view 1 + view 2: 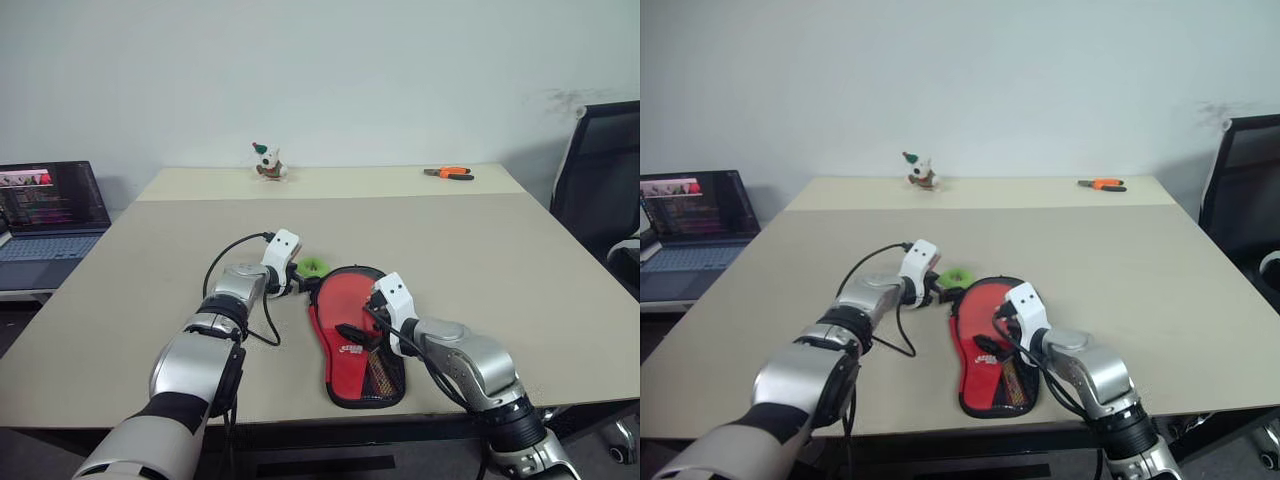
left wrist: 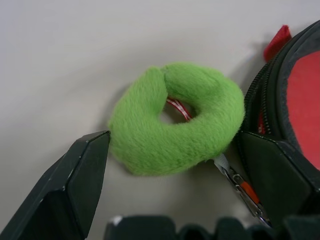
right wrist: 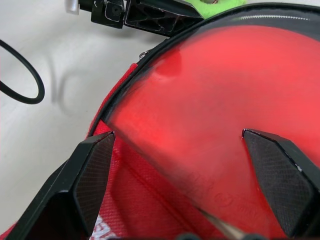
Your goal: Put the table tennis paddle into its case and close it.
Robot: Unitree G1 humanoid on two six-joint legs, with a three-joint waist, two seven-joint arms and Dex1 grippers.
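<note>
The case [image 1: 358,340] is lying cover down over the paddle near the table's [image 1: 520,250] near edge, a little right of its middle, with the paddle's red face showing through the clear window inside a black zip rim. Its long axis is running from the near edge toward the far edge, the round end farther from the robot and the narrow end nearer. The paddle [image 1: 992,325] is lying inside it, red face up, handle toward the near edge, so the closing looks to be the step that is left.

The green ring [image 2: 177,117], a fluffy loop clipped to the case's zip, is resting on the table just beside the round end, on the robot's left. The left end effector [image 2: 175,165] is sitting right at it, fingers spread wide with the ring lying between them and not yet pinched; one finger is against the case's rim. This arm is plainly the nearer one to the ring, which I judge to be the handle for drawing the zip round.

The right end effector [image 3: 185,155] is hovering over the paddle's face, fingers wide apart and gripping nothing.

White lettering is showing on the red near the paddle's neck, too small to read. Pliers [image 1: 448,173] with orange handles and a small figurine [image 1: 267,161] are lying well apart along the far edge.
</note>
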